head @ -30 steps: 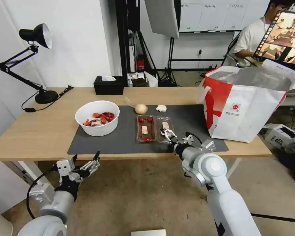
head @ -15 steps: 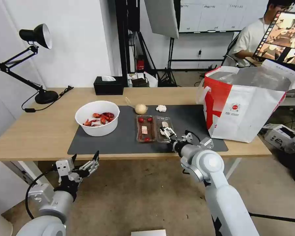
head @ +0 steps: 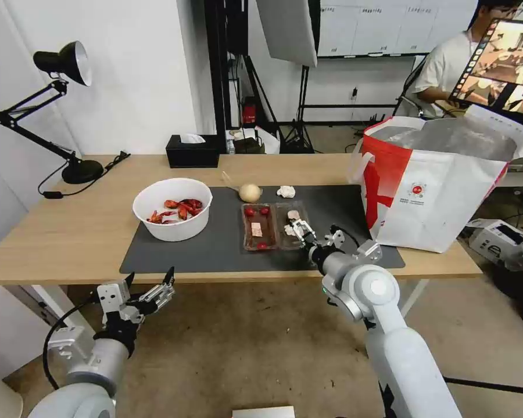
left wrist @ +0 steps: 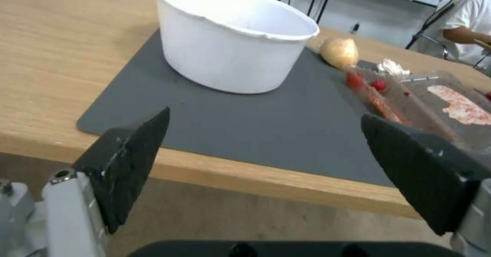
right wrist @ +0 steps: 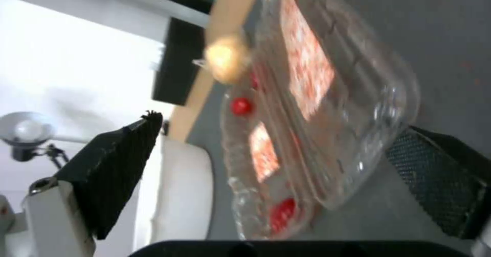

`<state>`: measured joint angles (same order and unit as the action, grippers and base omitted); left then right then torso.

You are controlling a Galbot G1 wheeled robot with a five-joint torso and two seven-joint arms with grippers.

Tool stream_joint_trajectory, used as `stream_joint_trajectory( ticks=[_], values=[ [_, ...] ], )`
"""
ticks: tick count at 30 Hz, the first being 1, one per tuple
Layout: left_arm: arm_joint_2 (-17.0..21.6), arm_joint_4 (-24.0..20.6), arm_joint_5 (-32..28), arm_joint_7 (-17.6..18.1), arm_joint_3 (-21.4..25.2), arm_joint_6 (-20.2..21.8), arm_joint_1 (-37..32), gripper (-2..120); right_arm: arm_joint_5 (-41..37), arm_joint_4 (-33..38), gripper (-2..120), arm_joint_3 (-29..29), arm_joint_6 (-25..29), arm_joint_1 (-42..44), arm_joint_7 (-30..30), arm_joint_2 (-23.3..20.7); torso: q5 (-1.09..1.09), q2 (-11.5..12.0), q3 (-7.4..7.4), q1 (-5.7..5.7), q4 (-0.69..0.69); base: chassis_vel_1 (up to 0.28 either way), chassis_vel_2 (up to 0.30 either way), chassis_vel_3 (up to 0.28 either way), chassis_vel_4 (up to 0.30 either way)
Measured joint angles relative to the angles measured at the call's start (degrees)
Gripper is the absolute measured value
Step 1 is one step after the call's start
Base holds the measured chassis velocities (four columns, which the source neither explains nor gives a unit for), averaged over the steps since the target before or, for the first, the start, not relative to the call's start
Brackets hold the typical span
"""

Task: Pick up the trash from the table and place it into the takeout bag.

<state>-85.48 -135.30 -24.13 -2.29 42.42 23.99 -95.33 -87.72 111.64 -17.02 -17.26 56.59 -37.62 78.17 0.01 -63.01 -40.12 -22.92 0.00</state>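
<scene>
The trash lies on the table's (head: 70, 232) dark mat (head: 215, 249): a white bowl (head: 172, 209) of red shells, a clear hinged tray (head: 260, 227) with food scraps, a beige lump (head: 250, 192) and a crumpled tissue (head: 286, 191). My right gripper (head: 299, 227) is open over the tray's right half. In the right wrist view the tray (right wrist: 317, 107) lies between the spread fingers of the right gripper (right wrist: 279, 134). In front of the table's front edge my left gripper (head: 149, 277) hangs open, and its wrist view faces the bowl (left wrist: 230, 46). The takeout bag (head: 436, 186) stands open at the table's right end.
A black tissue box (head: 192, 151) sits at the table's back edge, and a black desk lamp (head: 64, 64) stands at the back left. Bare wood lies left of the mat. Tripods and a person at a screen are behind the table.
My right gripper has risen a little over the tray's right half. The left arm has not moved.
</scene>
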Motion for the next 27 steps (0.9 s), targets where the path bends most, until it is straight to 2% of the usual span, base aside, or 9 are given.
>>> stream_joint_trajectory(
  ticks=[2, 9, 15, 23, 27],
  values=[
    [0.01, -0.14, 0.0, 0.0, 0.08, -0.14, -0.18, 100, 1.01, 0.22, 100, -0.14, 0.13, -0.02, 2.57, -0.66, 0.0, -0.01, 0.0, 0.0, 0.0, 0.0, 0.0, 0.0, 0.0],
    [0.15, -0.48, -0.02, 0.0, 0.48, -0.39, -0.47, 100, 1.76, -0.03, 100, -0.09, -0.49, -1.68, 5.75, -1.97, 0.0, 0.0, 0.0, 0.0, 0.0, 0.0, 0.0, 0.0, 0.0],
    [0.46, -0.58, -0.17, 0.01, 1.01, -1.49, -0.72, 100, 0.51, -0.34, 100, 0.81, -2.59, -3.5, 6.23, -2.47, -0.01, -0.01, 0.01, 0.0, 0.0, 0.0, 0.0, 0.0, 0.0],
    [0.64, -0.74, -0.31, 0.0, 1.46, -1.61, -1.01, 100, -0.68, -2.43, 100, 5.18, -6.73, -6.75, 7.07, -1.68, -0.01, 0.0, 0.01, 0.0, -0.01, 0.0, 0.0, 0.0, 0.0],
    [0.61, -0.74, -0.3, 0.0, 1.58, -1.62, -1.06, 100, -0.29, -6.62, 100, 10.0, -8.11, -10.62, 5.51, -0.25, -0.02, -0.01, 0.01, 0.0, 0.0, 0.0, 0.0, 0.0, 0.0]
  ],
)
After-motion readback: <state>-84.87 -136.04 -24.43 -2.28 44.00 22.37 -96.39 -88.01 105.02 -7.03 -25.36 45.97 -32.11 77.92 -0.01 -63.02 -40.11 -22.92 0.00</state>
